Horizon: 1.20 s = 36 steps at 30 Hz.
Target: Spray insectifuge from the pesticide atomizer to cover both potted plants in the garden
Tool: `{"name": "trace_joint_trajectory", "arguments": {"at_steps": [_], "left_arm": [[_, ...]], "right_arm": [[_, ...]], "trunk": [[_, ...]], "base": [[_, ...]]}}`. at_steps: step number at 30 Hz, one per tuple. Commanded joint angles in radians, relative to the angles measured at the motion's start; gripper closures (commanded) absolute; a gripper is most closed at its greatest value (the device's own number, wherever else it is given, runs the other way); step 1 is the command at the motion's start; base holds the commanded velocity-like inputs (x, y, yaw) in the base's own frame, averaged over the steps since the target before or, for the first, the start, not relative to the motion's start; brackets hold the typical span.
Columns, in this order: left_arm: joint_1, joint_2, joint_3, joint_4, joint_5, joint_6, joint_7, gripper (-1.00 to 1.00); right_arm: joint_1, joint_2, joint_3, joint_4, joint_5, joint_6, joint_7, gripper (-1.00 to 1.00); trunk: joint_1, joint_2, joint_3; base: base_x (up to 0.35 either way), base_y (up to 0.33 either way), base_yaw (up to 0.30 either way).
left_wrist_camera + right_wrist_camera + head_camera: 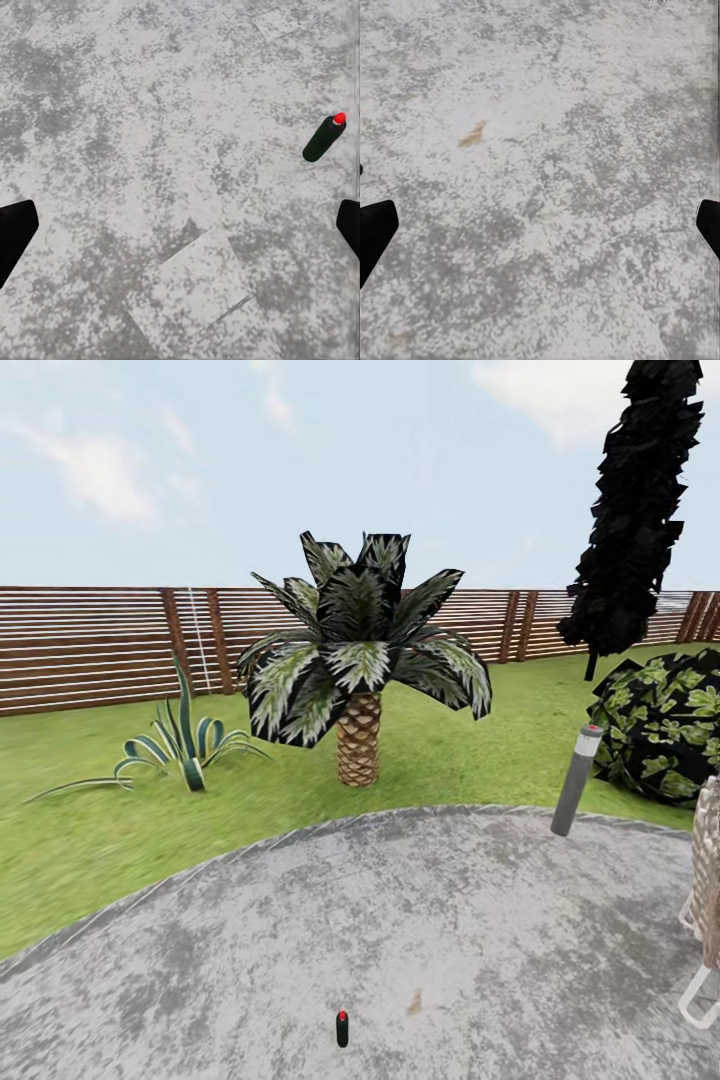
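Pesticide atomizer (342,1028) stands upright on the round grey patio (420,920), near the bottom of the head view and just ahead of the robot; its red tip points up. From the left wrist camera the same bottle (324,138) sits off to one side of the left gripper (180,225), whose dark fingertips (15,232) show at both edges, so the jaws are spread wide and hold nothing; the right gripper (540,225) hangs equally wide and empty over bare paving.

To do the pickup well, I judge the left arm should centre the bottle between the jaws first, then descend and close around its body, below the red tip, without knocking it over.

Counted: one atomizer; one palm (358,660); one agave (180,745); one bollard lamp (577,780); one wooden fence (90,645).
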Motion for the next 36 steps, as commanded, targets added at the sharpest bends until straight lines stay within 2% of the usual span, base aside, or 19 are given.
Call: {"name": "trace_joint_trajectory", "arguments": {"at_steps": [1, 19, 36], "left_arm": [[-0.001, 0.0, 0.0, 0.001, 0.0, -0.003, 0.0, -1.0], [-0.001, -0.001, 0.0, 0.001, 0.0, -0.003, 0.0, -1.0], [0.0, -0.001, 0.0, 0.001, 0.0, -0.003, 0.0, -1.0]], "right_arm": [[-0.001, 0.0, 0.0, 0.001, 0.001, -0.003, -0.002, -1.0], [-0.001, 0.001, 0.001, 0.001, 0.001, -0.002, -0.003, -1.0], [-0.001, 0.001, 0.001, 0.007, 0.003, -0.002, -0.003, -1.0]], "trunk": [[0.0, -0.001, -0.001], [0.0, -0.001, -0.001], [0.0, -0.001, -0.001]], "base": [[0.084, -0.275, 0.0], [0.033, -0.279, 0.013], [0.0, -0.282, 0.259]]}}
